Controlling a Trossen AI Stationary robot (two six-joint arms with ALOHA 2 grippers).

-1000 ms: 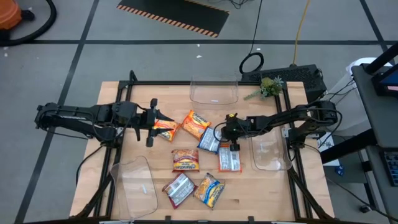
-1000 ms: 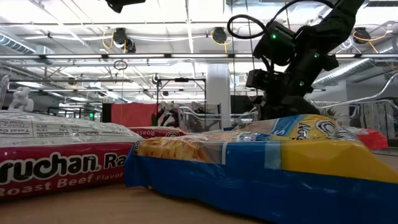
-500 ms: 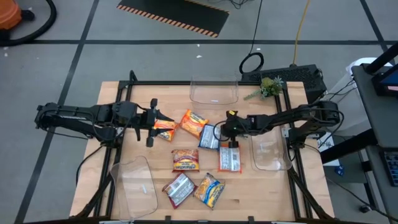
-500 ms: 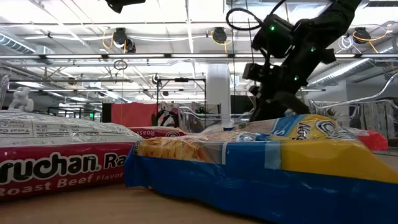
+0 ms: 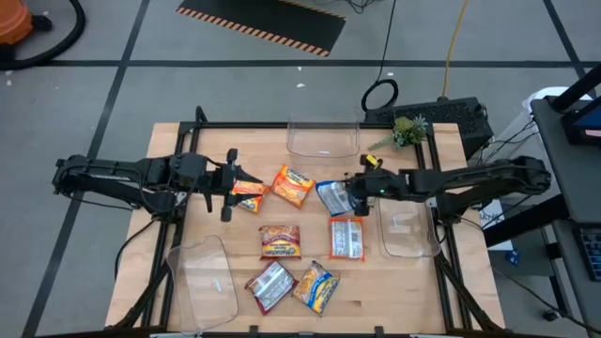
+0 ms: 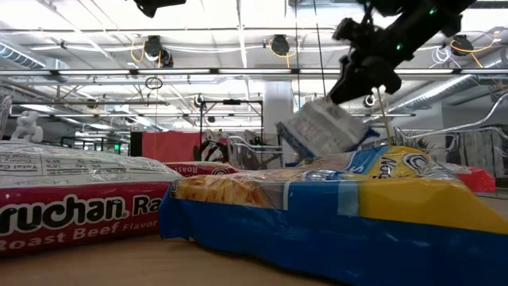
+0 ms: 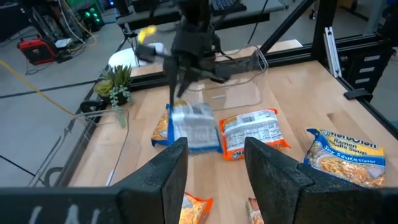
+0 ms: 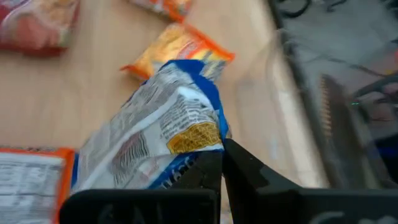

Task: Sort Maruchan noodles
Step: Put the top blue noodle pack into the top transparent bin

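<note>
Blue-and-yellow packet (image 5: 332, 195) pinched in right gripper (image 5: 355, 197), lifted — off table (image 5: 216, 253)

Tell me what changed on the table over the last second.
The right gripper closed on the blue-and-yellow plastic noodle packet, lifted it off the wooden table and drew back toward the clear bin. The left gripper and other packets stayed put.
</note>
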